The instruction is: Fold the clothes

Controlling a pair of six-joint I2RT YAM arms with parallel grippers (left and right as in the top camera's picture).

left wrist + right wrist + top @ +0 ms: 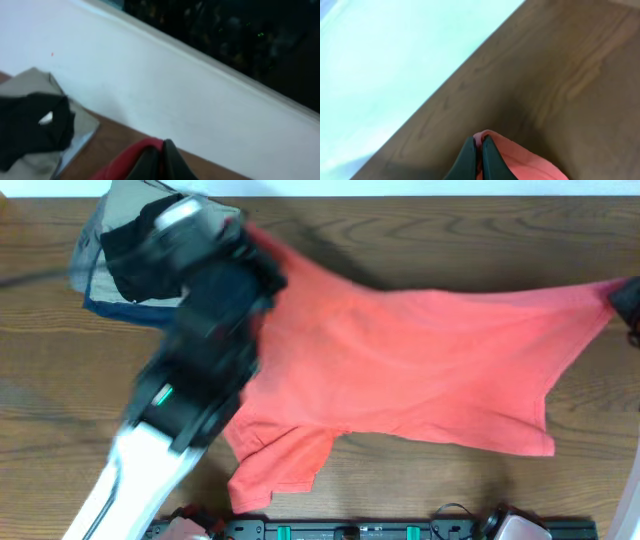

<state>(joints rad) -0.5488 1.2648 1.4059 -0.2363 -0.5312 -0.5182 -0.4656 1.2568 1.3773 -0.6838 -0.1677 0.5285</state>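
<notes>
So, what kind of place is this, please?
Probably a robotics lab bench, not a home: a robot arm reaches over a wooden table, with a coral-red T-shirt stretched out and folded garments stacked at one corner.

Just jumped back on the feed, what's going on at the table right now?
Both arms hold the coral-red T-shirt, stretched between them across the wooden table. The left gripper is shut on a fold of it near the back edge, next to the stack of folded garments; the right gripper is shut on a corner at the far right. The shirt is spread out, not yet folded, with one sleeve toward the front edge.
</notes>
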